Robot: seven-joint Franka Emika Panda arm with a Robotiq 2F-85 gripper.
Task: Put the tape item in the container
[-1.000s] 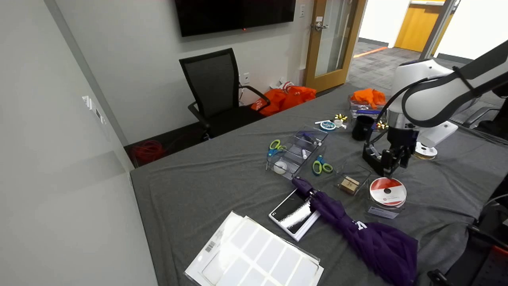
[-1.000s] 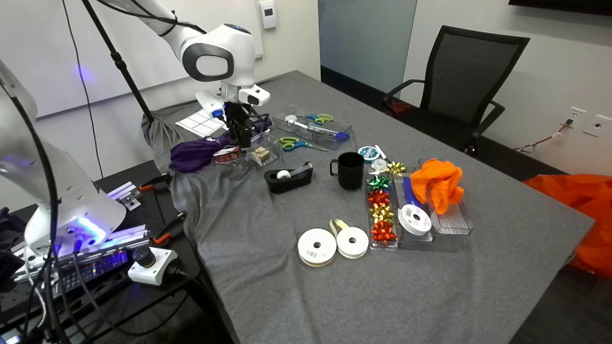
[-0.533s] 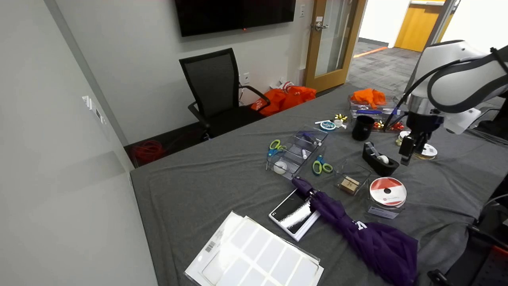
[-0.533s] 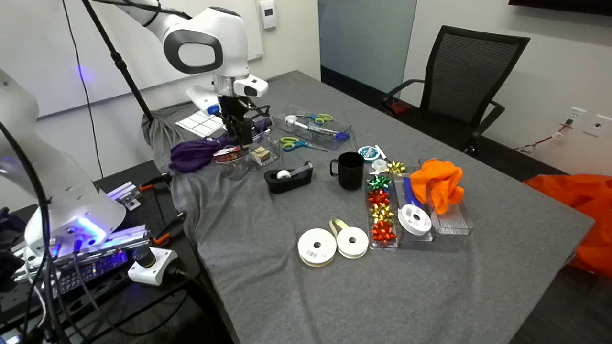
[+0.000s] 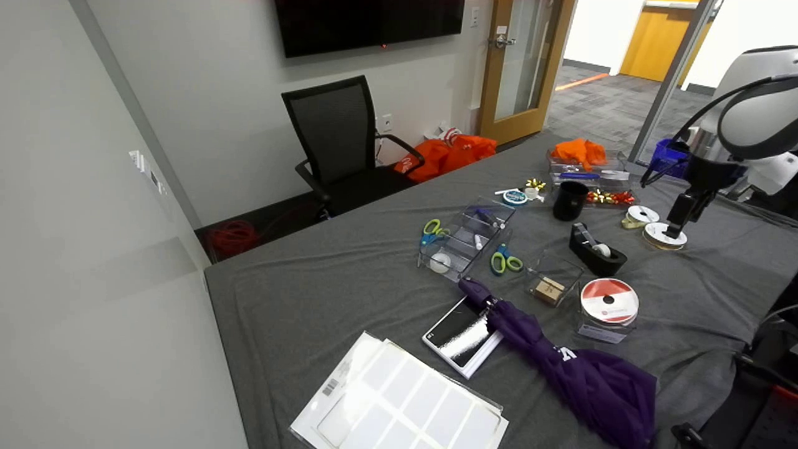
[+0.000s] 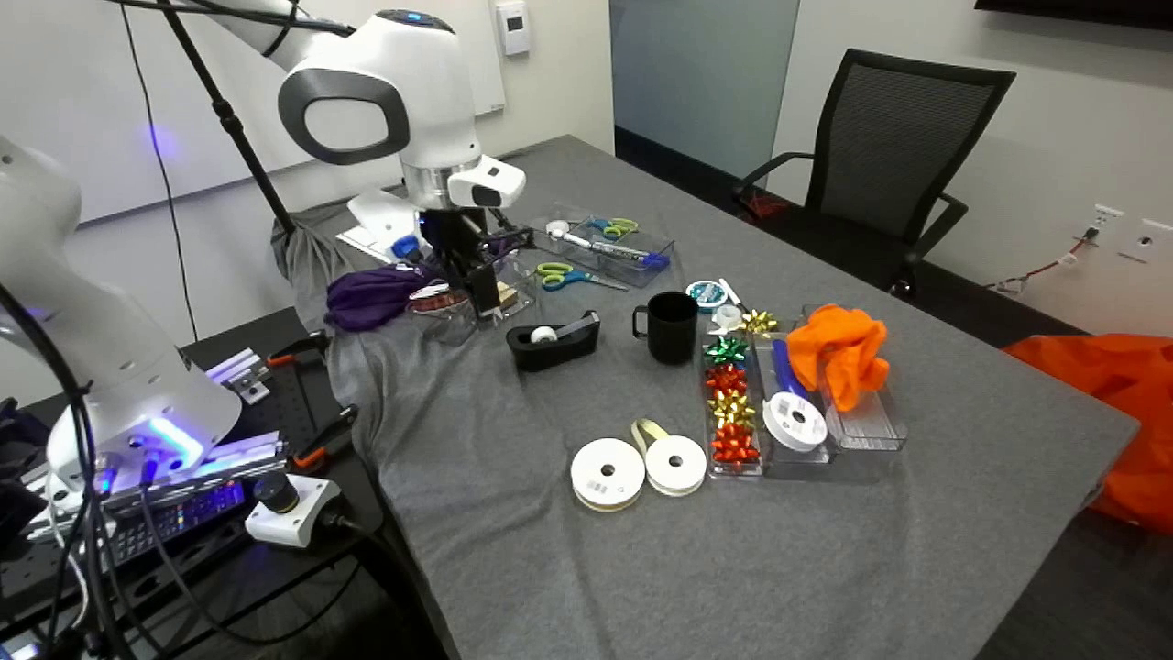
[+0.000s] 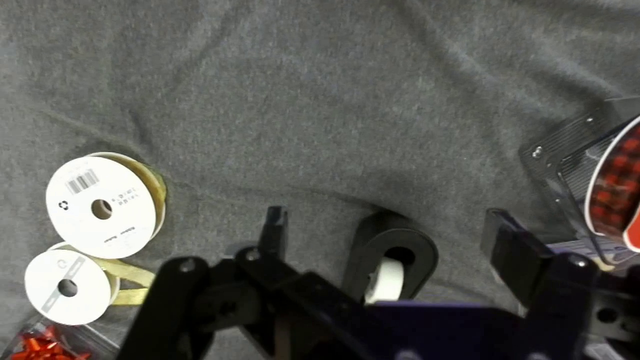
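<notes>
- In an exterior view, the red-and-white tape spool (image 5: 609, 300) lies between seven and eight o'clock from the claw (image 5: 681, 218), well apart from it. The spool leans in the clear container (image 5: 601, 334), its upper part above the rim. The claw is not clenched here.
- In an exterior view, the spool (image 6: 435, 298) is at nine o'clock from the claw (image 6: 479, 302); the black tape dispenser (image 6: 557, 348) sits at four o'clock. Depth is hard to judge.
- In the wrist view, the claw (image 7: 385, 220) is released: its fingers (image 7: 274, 232) stand well parted with nothing gripped, the tape dispenser showing in the gap beneath. The spool (image 7: 617, 185) lies at three o'clock, cut off by the border, its disc tilted and its wound edge facing the claw.
- The placing looks finished; should the spool need pressing flatter, the move would run toward three o'clock in the wrist view, and a low path could clip the container.
</notes>
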